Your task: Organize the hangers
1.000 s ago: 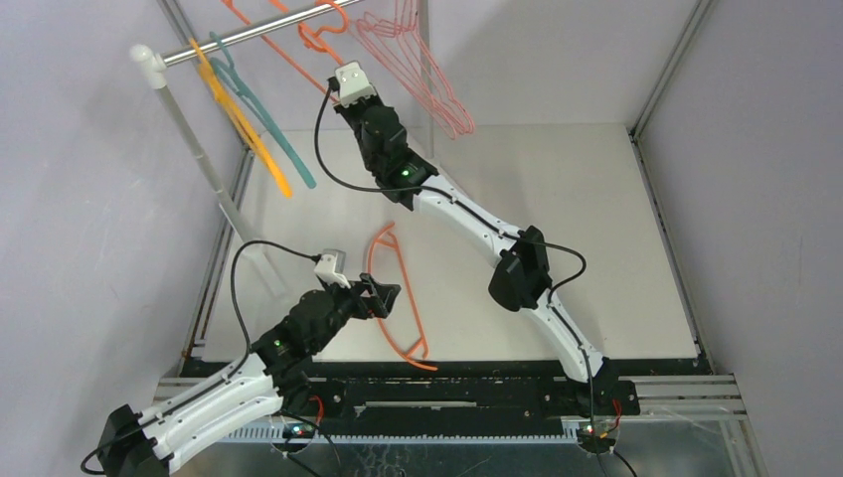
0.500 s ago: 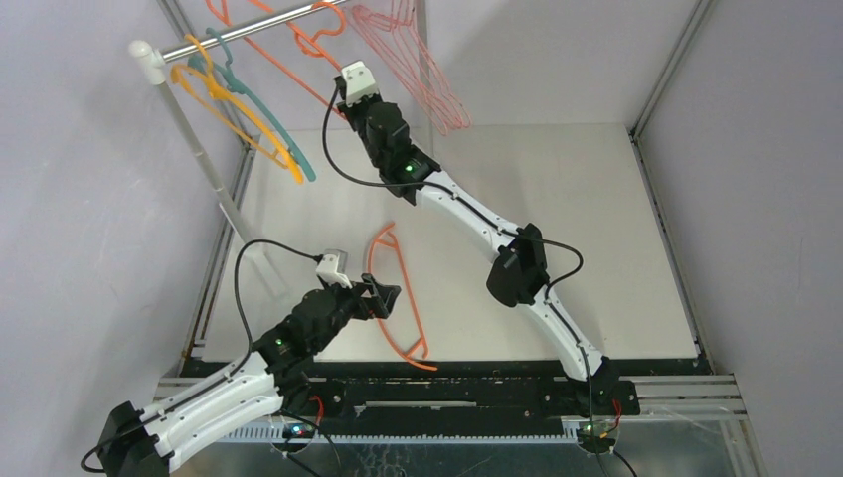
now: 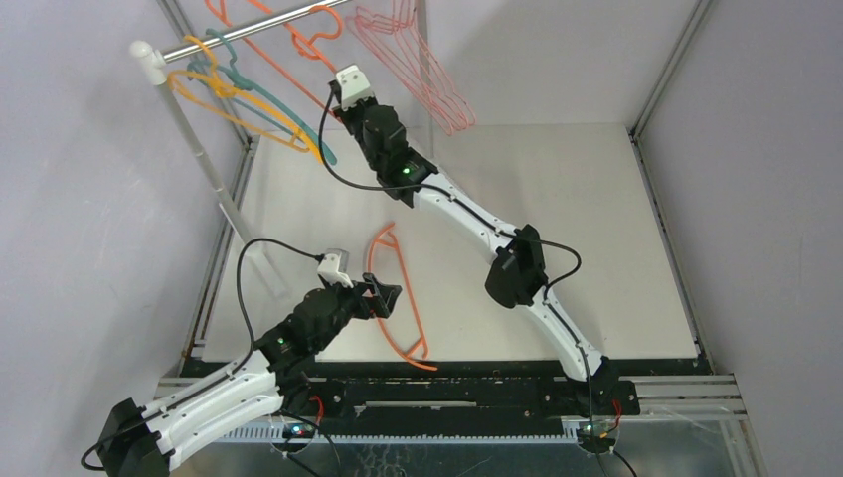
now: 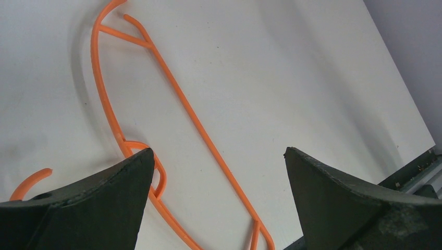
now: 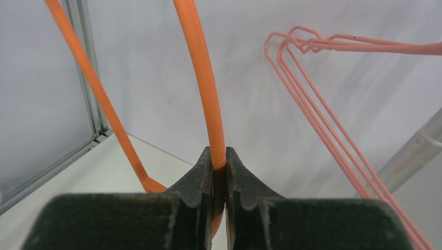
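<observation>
A bright orange hanger point(image 3: 393, 298) lies flat on the table, also in the left wrist view point(image 4: 193, 117). My left gripper point(image 3: 383, 296) point(image 4: 218, 151) hovers over its lower half, open, with nothing between the fingers. My right gripper point(image 3: 336, 104) point(image 5: 219, 153) is raised by the rail point(image 3: 249, 28) and shut on the bar of a second orange hanger point(image 5: 200, 78) point(image 3: 301, 40), whose hook is up at the rail. Yellow-orange point(image 3: 214, 91) and teal point(image 3: 318, 144) hangers hang at the rail's left end, tilted. Pale pink hangers point(image 3: 418, 70) point(image 5: 323, 135) hang to the right.
A white post point(image 3: 189, 119) holds the rail at the left, its foot just inside the table's left edge. Grey walls and metal frame uprights close in the back and sides. The right arm stretches diagonally across the middle of the table.
The yellow-orange and teal hangers have swung rightward along and under the rail. The right gripper shifted slightly with its orange hanger. The left arm and the table hanger have not moved.
</observation>
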